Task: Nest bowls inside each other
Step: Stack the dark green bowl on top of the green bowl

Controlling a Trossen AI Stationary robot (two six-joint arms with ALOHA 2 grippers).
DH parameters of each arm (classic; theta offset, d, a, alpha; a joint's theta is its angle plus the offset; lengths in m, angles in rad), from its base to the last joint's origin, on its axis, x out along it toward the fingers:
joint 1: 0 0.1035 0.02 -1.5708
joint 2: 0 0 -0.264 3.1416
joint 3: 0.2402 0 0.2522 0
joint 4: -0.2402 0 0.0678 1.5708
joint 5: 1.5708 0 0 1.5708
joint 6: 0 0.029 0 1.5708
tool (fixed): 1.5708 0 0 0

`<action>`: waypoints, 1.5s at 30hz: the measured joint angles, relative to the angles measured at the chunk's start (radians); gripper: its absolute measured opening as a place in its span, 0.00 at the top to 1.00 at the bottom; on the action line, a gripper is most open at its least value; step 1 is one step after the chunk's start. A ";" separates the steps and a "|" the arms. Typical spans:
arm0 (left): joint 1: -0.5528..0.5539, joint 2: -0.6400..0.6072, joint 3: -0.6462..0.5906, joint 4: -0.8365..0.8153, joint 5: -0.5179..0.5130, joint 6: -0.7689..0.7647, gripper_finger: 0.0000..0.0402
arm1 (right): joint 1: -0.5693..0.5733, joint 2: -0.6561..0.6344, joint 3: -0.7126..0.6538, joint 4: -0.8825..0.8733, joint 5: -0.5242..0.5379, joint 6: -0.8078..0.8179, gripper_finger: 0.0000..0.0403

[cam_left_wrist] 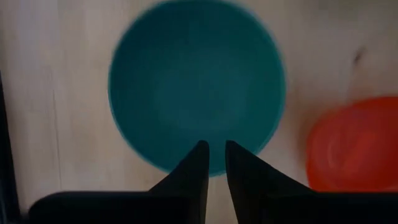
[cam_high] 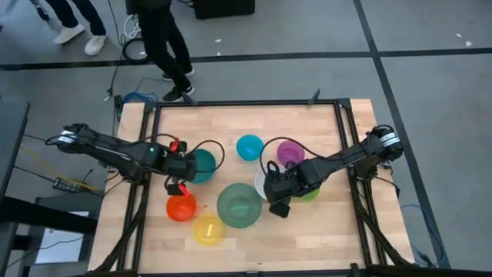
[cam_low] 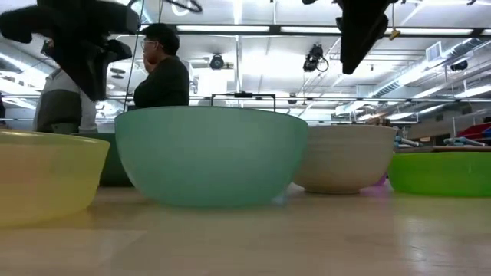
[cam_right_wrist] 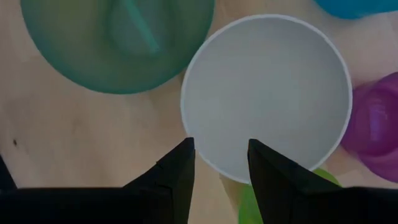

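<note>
Several bowls stand upright on the wooden table. My left gripper (cam_high: 187, 165) hovers over the left rim of the teal bowl (cam_left_wrist: 196, 87), its fingers only narrowly apart with nothing between them. My right gripper (cam_right_wrist: 219, 149) hangs open above the white bowl (cam_right_wrist: 267, 93), both fingertips over its near side, without touching. In the low view both grippers hang well above the bowls. Around them stand the sage green bowl (cam_high: 239, 205), orange bowl (cam_high: 181, 208), yellow bowl (cam_high: 207, 229), light blue bowl (cam_high: 250, 147), purple bowl (cam_high: 290, 152) and lime green bowl (cam_high: 309, 195), which is partly hidden under the right arm.
A dark metal frame (cam_high: 246, 103) runs round the table's edges. A person (cam_high: 165, 46) stands on the floor beyond the far edge, with another at the far left. Bare wood lies along the near edge and in the right near corner.
</note>
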 joint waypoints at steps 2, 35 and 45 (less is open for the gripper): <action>-0.005 0.017 -0.016 -0.008 0.008 -0.008 0.84 | 0.000 0.000 0.000 0.000 0.004 0.010 0.66; -0.167 0.051 -0.088 0.061 0.060 0.135 0.84 | -0.011 0.000 0.000 0.001 0.020 0.007 0.66; -0.166 0.092 -0.088 0.087 0.052 0.103 0.77 | -0.012 0.000 -0.001 0.002 0.022 0.000 0.66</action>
